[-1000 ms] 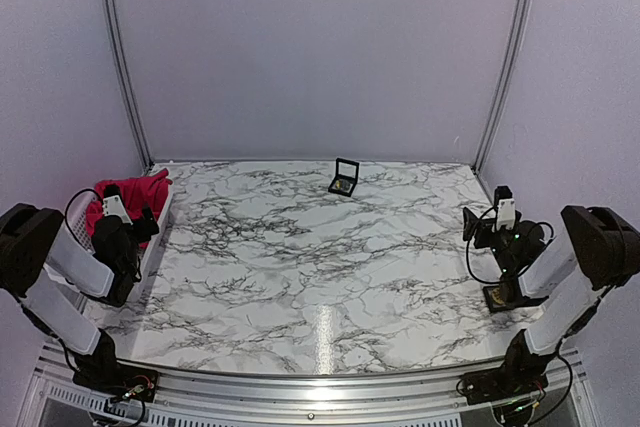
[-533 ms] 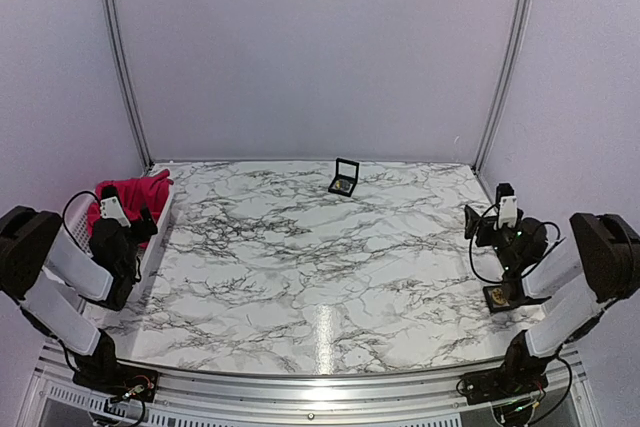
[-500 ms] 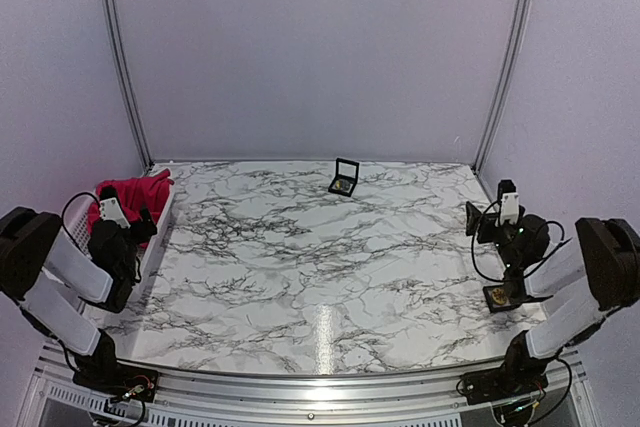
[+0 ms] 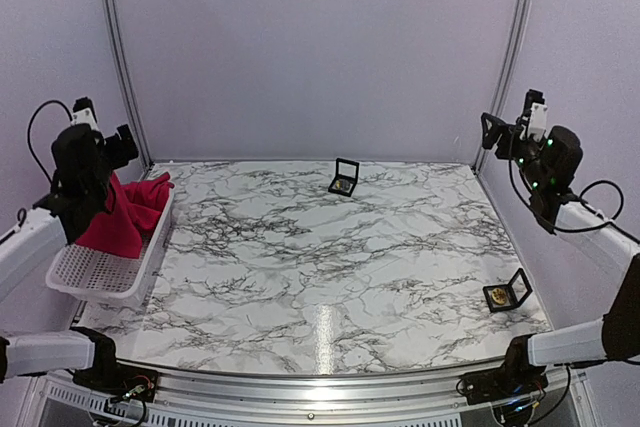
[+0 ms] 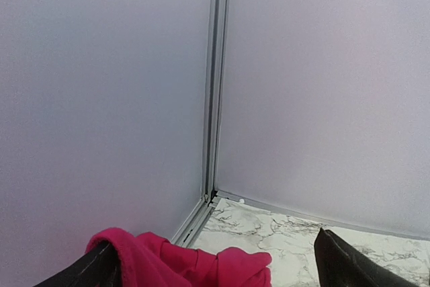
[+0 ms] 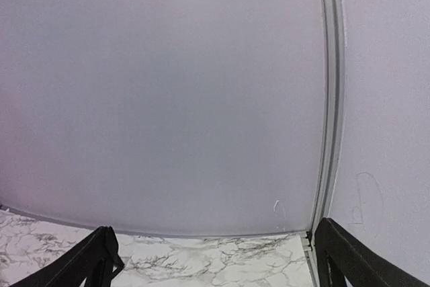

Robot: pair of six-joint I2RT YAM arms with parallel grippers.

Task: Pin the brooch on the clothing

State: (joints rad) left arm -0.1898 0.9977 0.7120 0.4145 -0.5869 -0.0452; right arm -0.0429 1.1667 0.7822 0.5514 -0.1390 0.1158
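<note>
The magenta clothing [image 4: 128,215] lies partly bunched in a white basket [image 4: 100,277] at the table's left edge. In the left wrist view its folds [image 5: 181,263] fill the bottom left, over one finger [image 5: 94,272]. My left gripper [image 4: 112,145] is raised above the basket and open [image 5: 211,250], with the clothing caught over one finger. A small gold brooch [image 4: 343,185] rests in an open black box [image 4: 346,175] at the back centre. My right gripper [image 4: 495,131] hangs high at the right wall, open and empty [image 6: 215,230], facing the back right corner.
A second open black box [image 4: 508,293] with a gold piece stands near the table's right edge. Walls and metal corner posts [image 5: 213,99] close in the back and both sides. The marble tabletop [image 4: 320,257] spreads between the arms.
Both arms have risen from low, folded poses to high up beside the walls. The left arm lifted off the basket, so more clothing shows. The right arm moved up from the right box.
</note>
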